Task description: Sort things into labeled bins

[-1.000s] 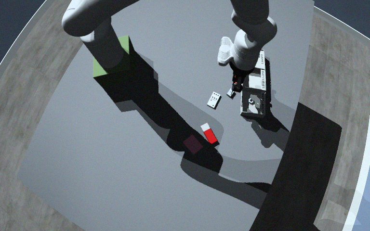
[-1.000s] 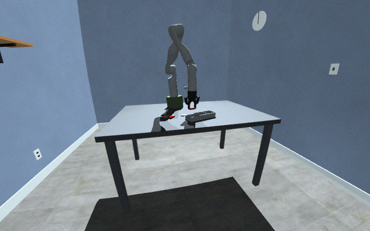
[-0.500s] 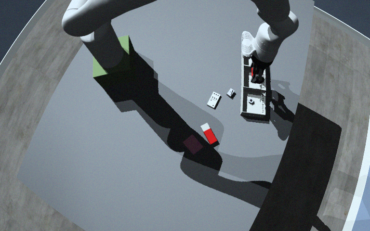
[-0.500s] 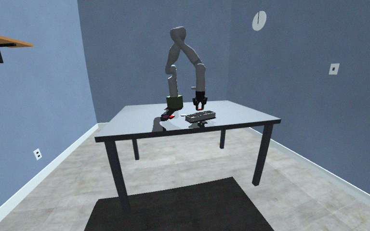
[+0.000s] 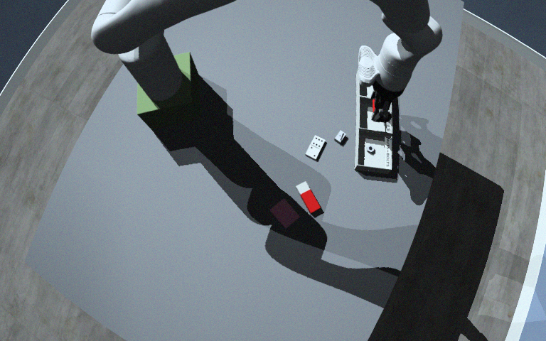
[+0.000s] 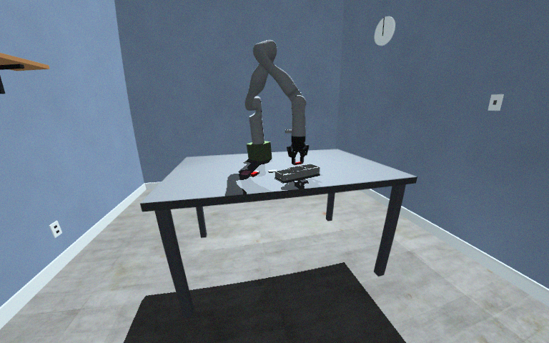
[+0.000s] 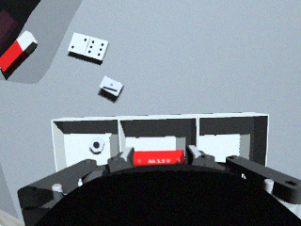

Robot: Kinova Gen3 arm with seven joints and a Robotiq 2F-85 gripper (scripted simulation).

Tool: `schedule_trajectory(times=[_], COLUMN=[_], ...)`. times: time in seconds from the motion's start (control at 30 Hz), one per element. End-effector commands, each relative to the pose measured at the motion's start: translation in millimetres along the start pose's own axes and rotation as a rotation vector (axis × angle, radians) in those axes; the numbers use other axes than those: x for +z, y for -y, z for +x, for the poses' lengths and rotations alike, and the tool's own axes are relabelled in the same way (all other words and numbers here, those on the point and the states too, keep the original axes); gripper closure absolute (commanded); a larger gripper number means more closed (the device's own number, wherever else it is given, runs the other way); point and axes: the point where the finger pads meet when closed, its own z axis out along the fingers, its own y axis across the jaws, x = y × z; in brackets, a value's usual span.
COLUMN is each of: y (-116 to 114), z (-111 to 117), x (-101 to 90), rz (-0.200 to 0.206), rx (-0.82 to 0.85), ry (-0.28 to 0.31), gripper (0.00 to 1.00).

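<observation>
Above the bins, the half-open tool (image 5: pixel 381 116) (image 6: pixel 297 161) (image 7: pixel 160 156) apparently grips a battery (image 5: pixel 373 106) (image 6: pixel 297 163) (image 7: pixel 158 158).

Red AA 1.5 V battery (image 5: pixel 373 105) (image 6: pixel 298 163) (image 7: pixel 158 158): lengthwise between the fingers, above the middle bin. Nut (image 5: pixel 370 150) (image 7: pixel 97 145): in the NUTS+BOLTS bin. Domino (image 5: pixel 316 147) (image 7: pixel 88 47): white, black pips, flat on table. Small white piece, dark slot (image 5: pixel 340 137) (image 7: pixel 111 87): near domino. Red-and-white block (image 5: pixel 310 199) (image 7: pixel 17 51): on table. Dark reddish square (image 5: pixel 284 213) (image 7: pixel 7 24): in shadow beside it.
</observation>
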Motion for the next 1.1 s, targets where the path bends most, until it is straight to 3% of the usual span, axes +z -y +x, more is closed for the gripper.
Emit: schedule_trajectory(times=[0.0,1.07], y=[2,2], z=[0,2], x=[-0.8,9.1], rz=[0.003,0.002], rx=[0.001,0.0], ry=[0.004,0.002], gripper=[0.51,0.51])
